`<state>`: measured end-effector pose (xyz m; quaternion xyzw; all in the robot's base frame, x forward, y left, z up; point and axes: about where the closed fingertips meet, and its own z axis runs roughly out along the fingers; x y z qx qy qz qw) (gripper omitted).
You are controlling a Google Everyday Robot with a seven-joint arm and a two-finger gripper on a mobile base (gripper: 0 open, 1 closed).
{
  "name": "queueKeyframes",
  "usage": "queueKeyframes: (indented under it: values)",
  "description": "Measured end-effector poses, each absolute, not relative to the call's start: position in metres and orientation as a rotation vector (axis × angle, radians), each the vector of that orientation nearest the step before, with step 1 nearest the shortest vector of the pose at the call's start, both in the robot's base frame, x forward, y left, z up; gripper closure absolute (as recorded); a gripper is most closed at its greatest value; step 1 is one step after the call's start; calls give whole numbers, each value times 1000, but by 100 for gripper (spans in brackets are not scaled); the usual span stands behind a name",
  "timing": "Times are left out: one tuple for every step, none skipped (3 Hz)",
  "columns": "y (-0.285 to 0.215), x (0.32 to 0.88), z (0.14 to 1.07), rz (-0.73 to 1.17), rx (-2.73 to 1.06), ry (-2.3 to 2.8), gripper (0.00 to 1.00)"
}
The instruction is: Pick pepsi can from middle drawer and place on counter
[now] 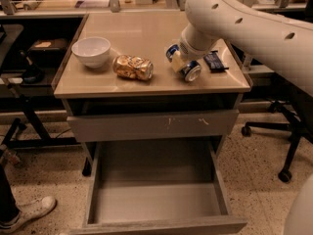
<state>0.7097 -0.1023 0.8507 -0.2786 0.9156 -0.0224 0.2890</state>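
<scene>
Two cans sit at the counter (142,28): a golden-orange can (133,67) lying beside a white bowl (91,51), and the pepsi can (190,71), tilted on its right side, under the gripper (180,62). Below, the middle drawer (156,199) stands open.

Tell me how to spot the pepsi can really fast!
Look at the beige counter above the open drawer. On its right side, under the big white robot arm, the claw sits over the pepsi can lying on its side. It is dark blue with silver ends, unlike the golden can to its left and the flat dark snack bar to its right.
</scene>
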Motion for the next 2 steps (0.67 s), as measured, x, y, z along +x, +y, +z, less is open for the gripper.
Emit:
queueKeyframes:
  values:
    - [-102, 710, 851, -60, -744, 2444, 58]
    - [-102, 710, 851, -60, -744, 2444, 34]
